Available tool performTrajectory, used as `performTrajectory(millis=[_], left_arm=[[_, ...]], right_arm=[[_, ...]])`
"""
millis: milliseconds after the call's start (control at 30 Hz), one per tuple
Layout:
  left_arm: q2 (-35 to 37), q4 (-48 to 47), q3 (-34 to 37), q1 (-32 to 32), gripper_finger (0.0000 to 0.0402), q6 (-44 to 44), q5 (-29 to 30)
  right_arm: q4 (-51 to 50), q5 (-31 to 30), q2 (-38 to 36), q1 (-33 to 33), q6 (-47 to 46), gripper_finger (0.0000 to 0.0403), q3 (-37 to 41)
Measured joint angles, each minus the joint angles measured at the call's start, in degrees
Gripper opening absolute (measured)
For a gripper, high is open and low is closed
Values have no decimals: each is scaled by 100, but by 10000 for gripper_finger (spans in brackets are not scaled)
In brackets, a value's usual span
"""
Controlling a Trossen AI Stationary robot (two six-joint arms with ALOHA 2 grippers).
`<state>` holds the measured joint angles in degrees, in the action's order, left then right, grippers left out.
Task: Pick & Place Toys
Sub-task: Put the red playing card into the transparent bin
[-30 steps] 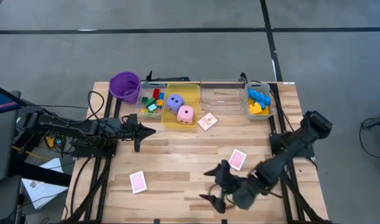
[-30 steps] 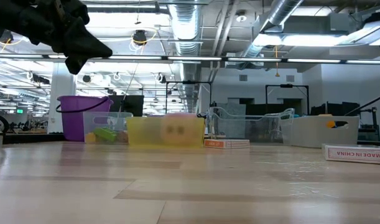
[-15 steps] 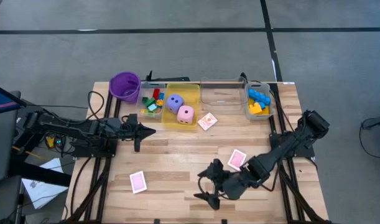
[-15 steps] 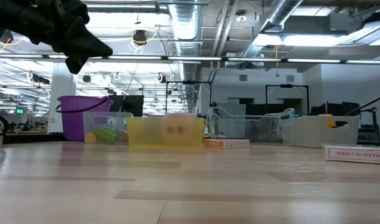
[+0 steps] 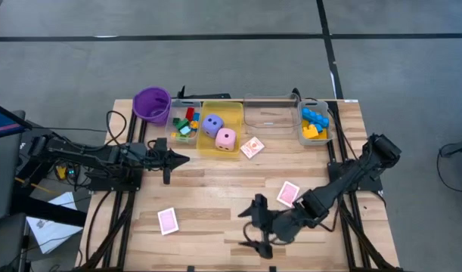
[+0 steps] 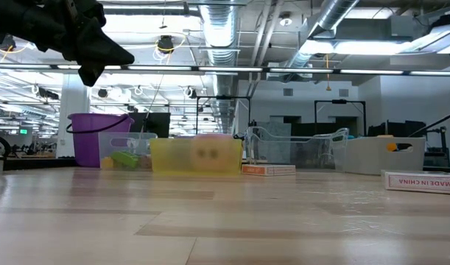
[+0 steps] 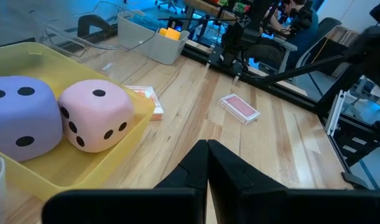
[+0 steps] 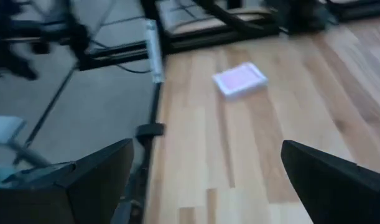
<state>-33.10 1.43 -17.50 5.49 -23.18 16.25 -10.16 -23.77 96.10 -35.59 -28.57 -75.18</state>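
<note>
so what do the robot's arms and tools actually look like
Both arms are matte black with chunky jointed segments. The left tool tapers to a narrow dark point; black cables trail beside its arm. The right tool ends in two separate black fingers, flat and wedge-shaped. No markings are visible on either.

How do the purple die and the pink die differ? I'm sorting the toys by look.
Colour: the purple die is lavender, the pink die pale pink. Place: the purple die lies nearer the yellow bin's far wall, the pink die nearer its front wall. Shared: both are rounded cubes with dark pips, about the same size, side by side in that bin.
</note>
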Motion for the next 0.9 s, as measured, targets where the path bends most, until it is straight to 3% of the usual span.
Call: performTrajectory(millis=[267, 500, 900], left_arm=[[0, 32, 0, 1, 0, 0, 0], [-2, 137, 0, 1, 0, 0, 0], [0, 263, 0, 3, 0, 0, 0]], right_arm=[[656, -106, 190, 18, 801, 400, -2], [697, -28, 366, 223, -2, 400, -6], [1060, 17, 618, 825, -320, 400, 3]])
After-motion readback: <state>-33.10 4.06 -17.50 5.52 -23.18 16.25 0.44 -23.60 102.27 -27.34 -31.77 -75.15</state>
